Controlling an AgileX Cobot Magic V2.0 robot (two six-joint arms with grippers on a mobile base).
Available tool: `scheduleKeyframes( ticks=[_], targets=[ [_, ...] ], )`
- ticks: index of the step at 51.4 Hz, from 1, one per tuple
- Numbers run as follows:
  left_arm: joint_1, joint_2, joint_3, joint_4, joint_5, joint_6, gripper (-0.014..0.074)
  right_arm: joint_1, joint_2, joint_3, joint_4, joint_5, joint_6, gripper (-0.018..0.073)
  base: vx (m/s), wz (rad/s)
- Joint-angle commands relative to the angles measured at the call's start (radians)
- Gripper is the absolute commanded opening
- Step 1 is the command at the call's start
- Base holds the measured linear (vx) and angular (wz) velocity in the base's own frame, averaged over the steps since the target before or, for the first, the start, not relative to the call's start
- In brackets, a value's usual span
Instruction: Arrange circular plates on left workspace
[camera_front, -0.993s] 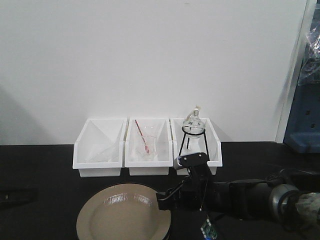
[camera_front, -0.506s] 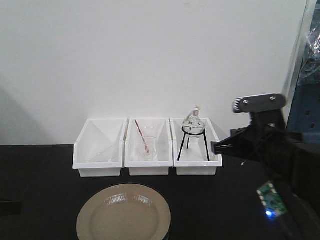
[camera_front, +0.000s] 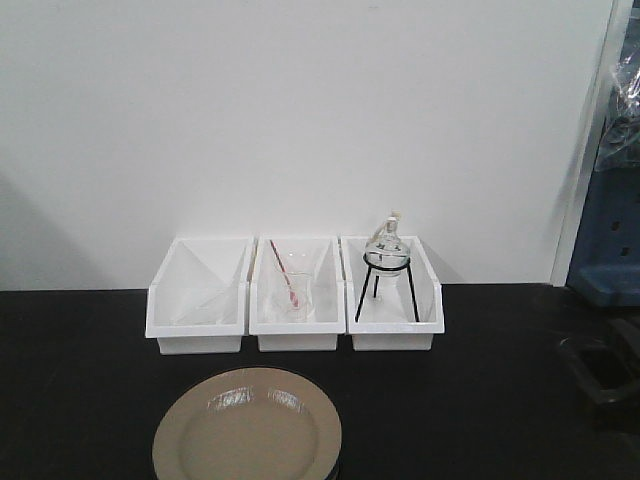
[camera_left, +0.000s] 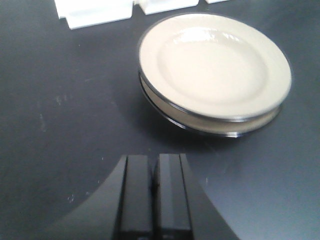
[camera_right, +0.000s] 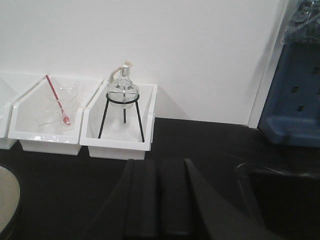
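Two tan round plates lie stacked on the black countertop (camera_front: 80, 380), near its front edge in the front view (camera_front: 247, 428). In the left wrist view the top plate (camera_left: 215, 65) sits slightly offset on the lower plate (camera_left: 225, 124), whose dark rim shows. My left gripper (camera_left: 154, 165) is shut and empty, just short of the stack's near-left side. My right gripper (camera_right: 159, 167) is shut and empty, above the counter in front of the bins. A sliver of a plate (camera_right: 6, 200) shows at the right wrist view's lower left. Only my right gripper shows in the front view.
Three white bins stand in a row at the wall: an empty one (camera_front: 198, 295), one with a beaker and red rod (camera_front: 295, 293), one with a glass flask on a black tripod (camera_front: 388, 270). A recessed black sink (camera_front: 600, 370) lies at the right.
My right arm was at the plates' right rim, then rose and pulled back to the right, to the edge of the front view. The plates have stayed put.
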Motion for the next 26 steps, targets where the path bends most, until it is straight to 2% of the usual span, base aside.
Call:
scheduleKeyframes(
  ticks=[1, 13, 26],
  targets=[
    [-0.004, -0.094, 0.019, -0.069, -0.040, 0.009, -0.0001, -0.003, -0.041, -0.004, -0.015, 0.015, -0.007, -0.0006, 0.00, 0.00],
    [-0.004, -0.226, 0.036, -0.065, 0.033, -0.007, -0.0001, -0.003, -0.055, 0.026, 0.007, 0.015, -0.006, -0.0004, 0.00, 0.00],
    [-0.004, -0.275, 0.036, -0.065, 0.101, -0.007, -0.0001, -0.003, -0.052, 0.026, 0.007, 0.015, -0.006, -0.0004, 0.00, 0.00]
  ],
)
